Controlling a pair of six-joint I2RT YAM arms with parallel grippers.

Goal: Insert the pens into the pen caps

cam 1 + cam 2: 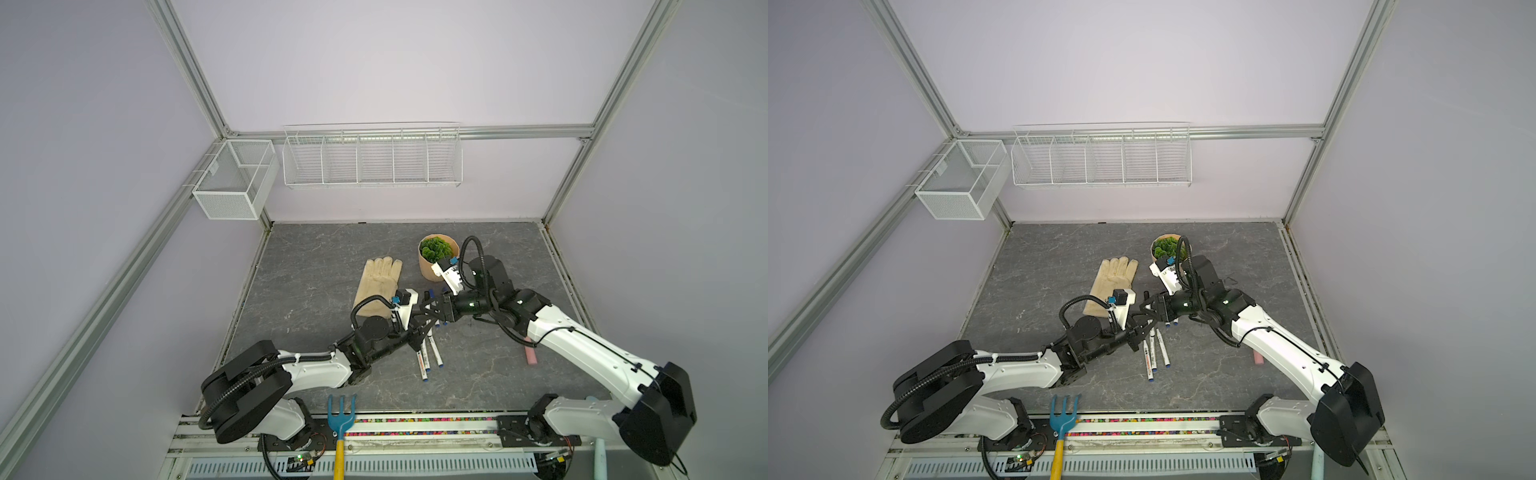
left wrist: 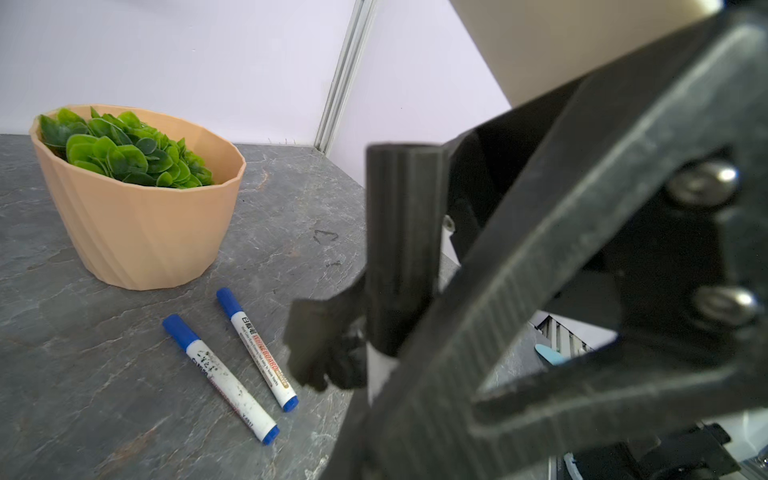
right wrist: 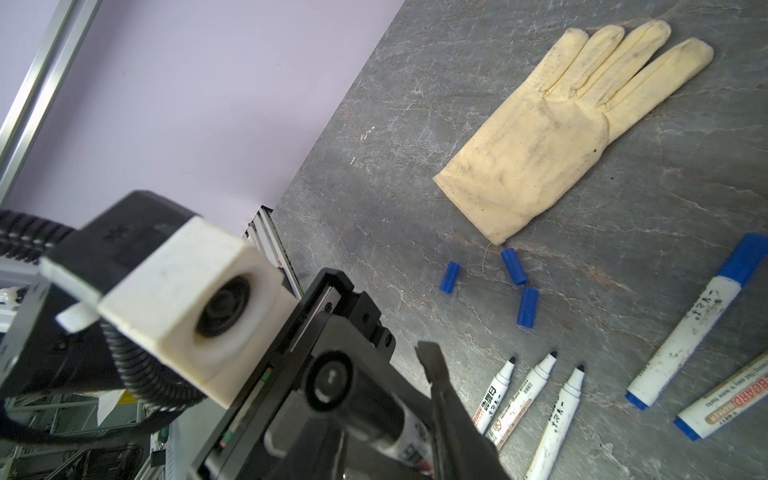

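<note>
My left gripper (image 1: 420,332) is shut on the white barrel (image 2: 378,370) of a pen that wears the black pen cap (image 2: 401,249). My right gripper (image 1: 428,309) meets it from the right, its fingers (image 3: 440,395) standing a little apart on either side of that pen (image 3: 409,440). Three uncapped pens (image 3: 523,399) lie side by side on the slate. Two blue-capped pens (image 2: 220,378) (image 2: 257,349) lie near the pot. Three loose blue pen caps (image 3: 514,267) sit below the glove's cuff.
A cream glove (image 1: 376,286) lies at the left of the work spot and a peach pot with a green plant (image 1: 436,253) behind it. A pink piece (image 1: 530,355) lies under the right arm. A garden fork (image 1: 340,419) rests on the front rail. Wire baskets (image 1: 372,160) hang on the back wall.
</note>
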